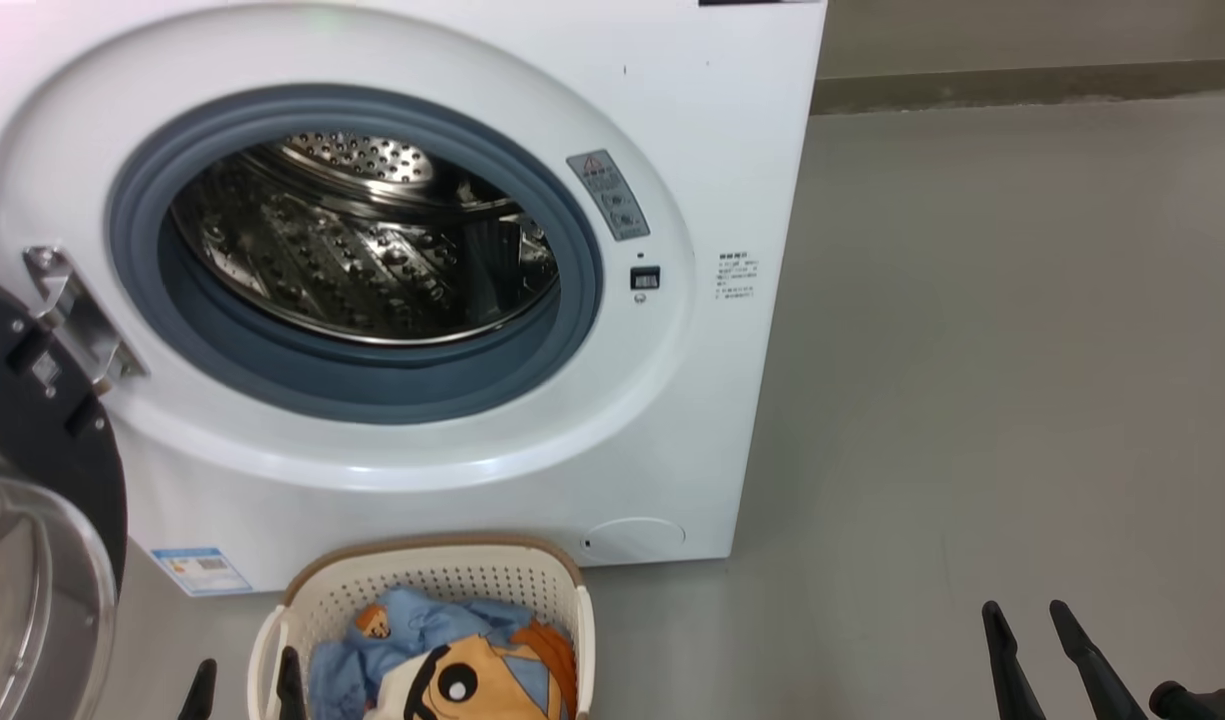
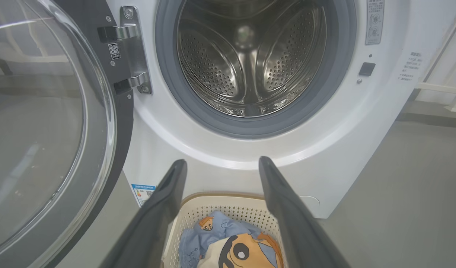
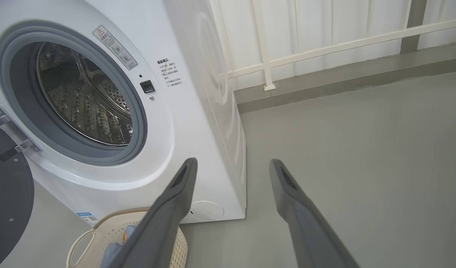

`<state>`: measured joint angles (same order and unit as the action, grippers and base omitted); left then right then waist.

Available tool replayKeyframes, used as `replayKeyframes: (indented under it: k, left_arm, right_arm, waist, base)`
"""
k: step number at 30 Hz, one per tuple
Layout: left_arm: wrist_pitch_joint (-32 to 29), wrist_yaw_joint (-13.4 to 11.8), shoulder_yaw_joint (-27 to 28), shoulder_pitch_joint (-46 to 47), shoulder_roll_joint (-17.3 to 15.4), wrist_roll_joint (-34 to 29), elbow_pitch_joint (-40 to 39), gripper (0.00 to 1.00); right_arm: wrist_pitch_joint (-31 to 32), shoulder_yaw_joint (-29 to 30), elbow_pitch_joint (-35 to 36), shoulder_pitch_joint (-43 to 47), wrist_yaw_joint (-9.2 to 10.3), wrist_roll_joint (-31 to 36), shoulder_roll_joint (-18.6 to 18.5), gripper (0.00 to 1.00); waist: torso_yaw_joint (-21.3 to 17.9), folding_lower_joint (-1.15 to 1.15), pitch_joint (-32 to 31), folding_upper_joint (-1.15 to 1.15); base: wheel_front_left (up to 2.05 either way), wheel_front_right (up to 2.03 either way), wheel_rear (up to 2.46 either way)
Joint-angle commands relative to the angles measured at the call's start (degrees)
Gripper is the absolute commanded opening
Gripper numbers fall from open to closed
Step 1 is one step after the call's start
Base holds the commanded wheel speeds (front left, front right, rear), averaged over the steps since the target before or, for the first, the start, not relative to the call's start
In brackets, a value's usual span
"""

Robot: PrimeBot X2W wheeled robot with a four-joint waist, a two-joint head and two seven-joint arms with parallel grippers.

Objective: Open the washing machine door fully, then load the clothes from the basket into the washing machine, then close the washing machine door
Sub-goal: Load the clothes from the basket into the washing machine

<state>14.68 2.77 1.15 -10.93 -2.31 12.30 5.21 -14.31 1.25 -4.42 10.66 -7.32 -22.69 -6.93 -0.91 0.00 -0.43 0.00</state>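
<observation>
Left pincer (image 2: pixel 222 160) released by basket (image 2: pixel 220 194); right pincer (image 3: pixel 233 160) released. Washing machine (image 1: pixel 732 150): blue label (image 1: pixel 200 570), grey warning sticker (image 1: pixel 608 195), writing unreadable.

Head camera: high up, looking forward and down at the front of the washing machine (image 1: pixel 692 180), near enough that its top is cut off; the basket (image 1: pixel 432 585) lies at the bottom edge.
Left wrist camera: low and close, over the basket, facing straight into the drum (image 2: pixel 250 63) between the fingers of the left gripper (image 2: pixel 222 160).
Right wrist camera: further right, looking slantwise across the machine's right front corner, taking in floor (image 3: pixel 362 149) and railing (image 3: pixel 324 46).
Shared ground: all three show the drum opening, the hinge (image 1: pixel 72 310) and the basket.
</observation>
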Motion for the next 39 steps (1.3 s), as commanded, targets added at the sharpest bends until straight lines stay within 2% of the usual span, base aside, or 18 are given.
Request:
replayKeyframes:
  k: [1,19,26,34,39]
  left_arm:
    - [0.3,-0.3,1.7,0.7,-0.6,-0.1,-1.3,1.0]
    - [0.3,-0.1,1.5,0.5,-0.6,0.6,-1.3,1.0]
    - [0.3,0.7,0.8,2.1,-0.6,1.2,0.7,1.0]
    - [0.3,2.4,-0.7,6.7,-0.6,2.2,8.5,1.0]
    - [0.3,3.7,-1.7,13.6,-0.8,3.3,19.1,1.0]
  right_arm:
    - [-0.7,-0.9,1.4,-0.3,-0.17,0.2,-0.7,1.0]
    - [-0.7,-1.1,1.4,-0.4,-0.17,-0.1,-0.6,1.0]
    - [-0.7,-1.2,1.7,-1.2,-0.17,-0.4,-0.7,1.0]
    - [-0.7,-1.4,1.7,-3.1,-0.17,-1.0,-1.3,1.0]
    - [-0.7,-1.8,1.9,-5.9,-0.17,-1.7,-2.0,1.0]
  waist:
    - [0.0,0.0,0.0,0.0]
    - [0.2,0.0,1.0,0.0]
    - [-0.2,0.0,3.5,0.0]
    - [-0.9,0.0,8.1,0.0]
    - [-1.8,0.0,13.2,0.0]
  base:
    - [0.9,-0.9,0.0]
    - [0.14,-0.14,0.0]
    - [0.0,0.0,0.0]
    - [0.0,0.0,0.0]
    - [0.0,0.0,0.0]
